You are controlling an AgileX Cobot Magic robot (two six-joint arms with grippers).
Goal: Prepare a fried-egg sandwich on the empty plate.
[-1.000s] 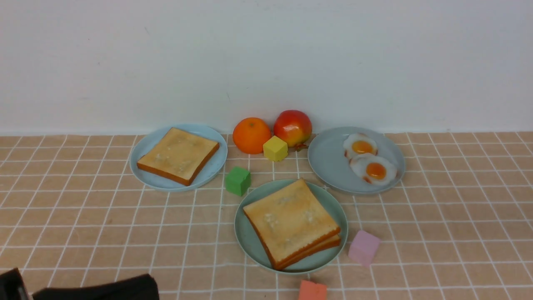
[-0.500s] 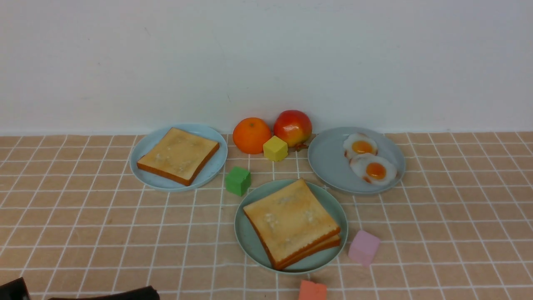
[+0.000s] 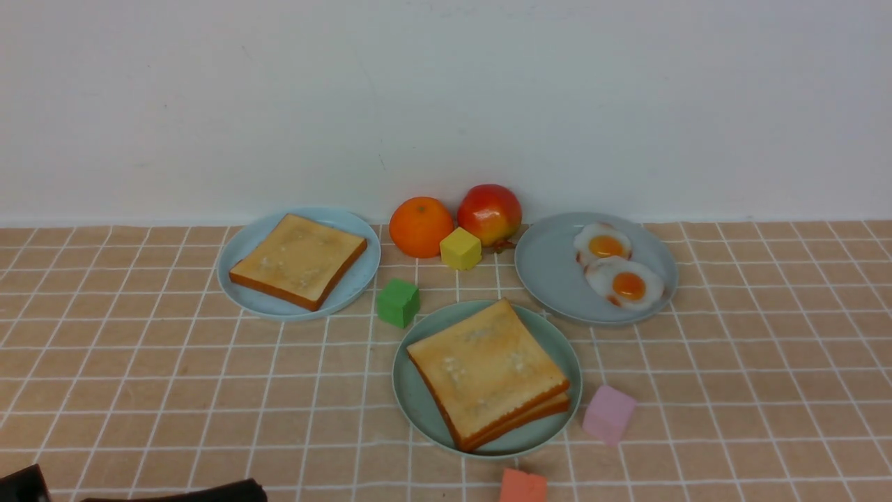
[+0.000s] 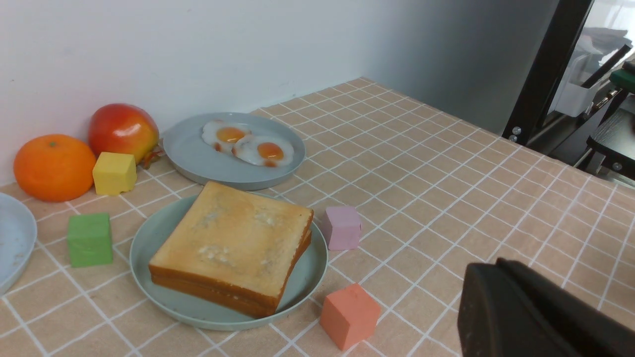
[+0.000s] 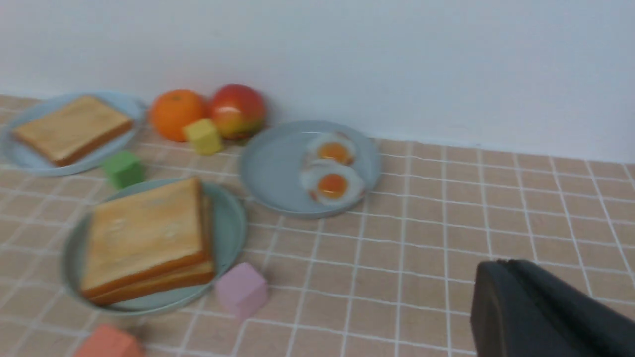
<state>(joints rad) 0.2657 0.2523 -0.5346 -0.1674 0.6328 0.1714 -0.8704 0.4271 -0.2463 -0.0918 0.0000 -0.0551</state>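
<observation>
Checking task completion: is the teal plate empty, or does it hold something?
Not empty. The plate holds the sandwich, two stacked toast slices; no egg shows between them.

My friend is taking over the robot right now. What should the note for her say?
Left gripper: shut, holding nothing, well above the table near its front edge.
Right gripper: shut, holding nothing, clear of the plates.
The sandwich, two toast slices stacked, sits on the plate in the middle. No egg can be seen between the slices.
Two fried eggs lie on the grey-blue plate to the right; one toast slice is on the left plate.
Done: the stack looks finished.
Left: probably nothing; check that an egg is inside.
</observation>
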